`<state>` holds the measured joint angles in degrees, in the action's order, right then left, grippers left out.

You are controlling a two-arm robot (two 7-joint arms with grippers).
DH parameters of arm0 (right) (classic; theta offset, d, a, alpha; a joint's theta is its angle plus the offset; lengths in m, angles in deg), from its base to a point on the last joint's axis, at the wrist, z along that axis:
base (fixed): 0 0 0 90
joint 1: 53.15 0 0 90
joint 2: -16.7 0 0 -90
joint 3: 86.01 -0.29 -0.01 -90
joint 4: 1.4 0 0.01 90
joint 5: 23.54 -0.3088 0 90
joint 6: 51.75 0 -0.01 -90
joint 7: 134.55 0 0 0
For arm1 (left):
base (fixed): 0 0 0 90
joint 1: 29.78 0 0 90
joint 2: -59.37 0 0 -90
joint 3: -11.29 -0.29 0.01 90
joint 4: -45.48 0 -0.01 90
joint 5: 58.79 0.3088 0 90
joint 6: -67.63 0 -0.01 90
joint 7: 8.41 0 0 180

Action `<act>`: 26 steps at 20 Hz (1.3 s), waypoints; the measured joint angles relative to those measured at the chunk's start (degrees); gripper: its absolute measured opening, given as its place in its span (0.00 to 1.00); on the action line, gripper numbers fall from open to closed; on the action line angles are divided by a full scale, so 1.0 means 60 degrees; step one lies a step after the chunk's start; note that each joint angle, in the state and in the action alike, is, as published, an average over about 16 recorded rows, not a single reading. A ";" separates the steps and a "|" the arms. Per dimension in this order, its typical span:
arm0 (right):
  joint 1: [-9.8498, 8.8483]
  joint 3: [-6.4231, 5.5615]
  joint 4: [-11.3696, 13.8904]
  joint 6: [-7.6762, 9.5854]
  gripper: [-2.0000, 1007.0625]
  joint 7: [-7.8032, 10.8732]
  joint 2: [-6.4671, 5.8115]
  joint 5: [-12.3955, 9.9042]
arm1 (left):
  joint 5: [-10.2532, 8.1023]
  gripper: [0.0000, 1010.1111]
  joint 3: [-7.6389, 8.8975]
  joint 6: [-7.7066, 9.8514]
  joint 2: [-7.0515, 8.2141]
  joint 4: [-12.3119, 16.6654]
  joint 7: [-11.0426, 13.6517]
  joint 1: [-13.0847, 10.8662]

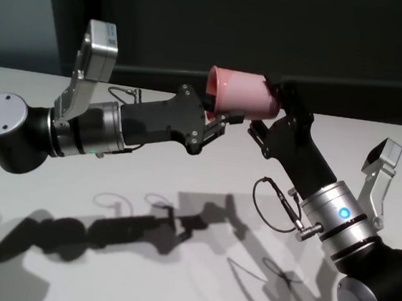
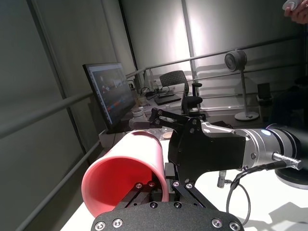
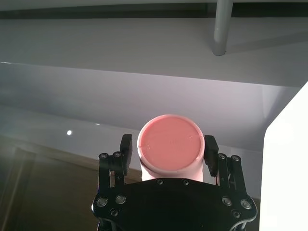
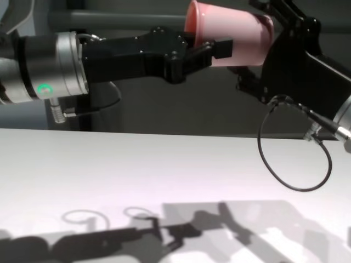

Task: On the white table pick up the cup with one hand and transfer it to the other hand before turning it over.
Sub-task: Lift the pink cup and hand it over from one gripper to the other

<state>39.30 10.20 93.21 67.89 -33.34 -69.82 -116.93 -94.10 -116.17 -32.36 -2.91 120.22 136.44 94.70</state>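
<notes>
The pink cup (image 1: pixel 239 91) is held in the air on its side above the white table (image 1: pixel 147 181), with its rim toward my left arm and its base toward my right. My left gripper (image 1: pixel 222 117), the one with the green wrist light, is shut on the cup's wall at the rim. The left wrist view shows the cup's open mouth (image 2: pixel 120 178). My right gripper (image 1: pixel 276 108), with the looped cable, is open. Its fingers (image 3: pixel 126 153) stand on either side of the cup's base (image 3: pixel 168 142), with a narrow gap on each side.
The table (image 4: pixel 164 175) below both arms carries only their shadows. The looped black cable (image 4: pixel 296 159) hangs under my right wrist. A dark wall stands behind the table's far edge. The left wrist view shows a monitor (image 2: pixel 110 94) and office chairs far off.
</notes>
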 joint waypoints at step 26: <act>-0.0005 -0.0026 -0.0001 0.0025 0.76 0.0002 0.0017 0.0010 | 0.0002 0.07 0.0000 0.0000 0.0000 -0.0001 0.0000 0.0000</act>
<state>39.28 10.05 93.21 68.04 -33.33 -69.72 -116.87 -94.09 -116.17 -32.36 -2.91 120.21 136.44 94.70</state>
